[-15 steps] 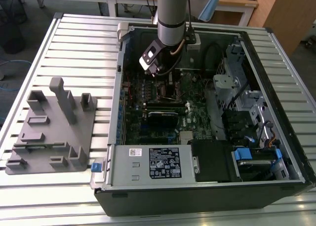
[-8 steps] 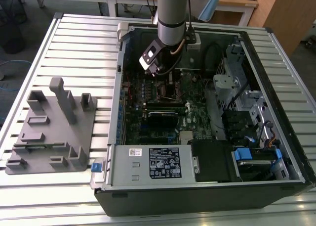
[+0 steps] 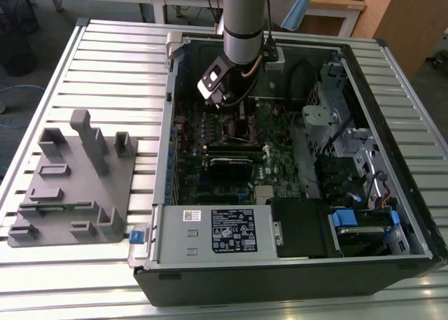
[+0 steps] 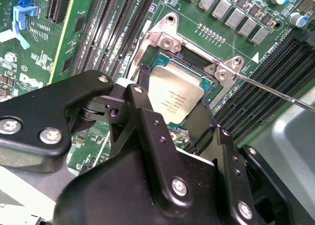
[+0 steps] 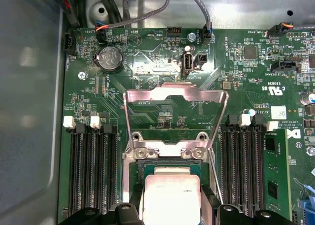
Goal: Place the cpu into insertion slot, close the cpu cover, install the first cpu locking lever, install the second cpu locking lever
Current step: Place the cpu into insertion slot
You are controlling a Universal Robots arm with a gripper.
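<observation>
Two black fingers (image 4: 147,121) of the gripper (image 4: 171,103) straddle the cpu (image 4: 174,89) and appear clenched on two opposite edges of it. This edge grip leaves the flat top free and keeps the pads off the underside. In both wrist views the chip reads as a small square with a pale, matte metal lid and rounded corners.

The cpu hangs directly over the insertion slot (image 4: 170,62), roughly square to it. Whether it is fully seated cannot be told: a dark teal band of its own circuit board shows past the lid's far edge, and it is judged to be at or just above the seating plane. The slot has a dark centre and a bright stamped-steel rim fixed by screws at its corners.

In the first wrist view the cpu cover (image 5: 142,97), a thin silvery frame with a cut-out centre, stands swung back on its hinge. That position leaves the slot open from above for a vertical approach. One locking lever (image 4: 275,90), a slim polished wire rod, angles away from the slot corner, unlatched and clear of the fingers.

Black ridged memory slots (image 5: 91,176) flank the socket on the green motherboard (image 5: 147,57). In the exterior view the arm (image 3: 241,26) reaches down into the open computer case (image 3: 157,225).
</observation>
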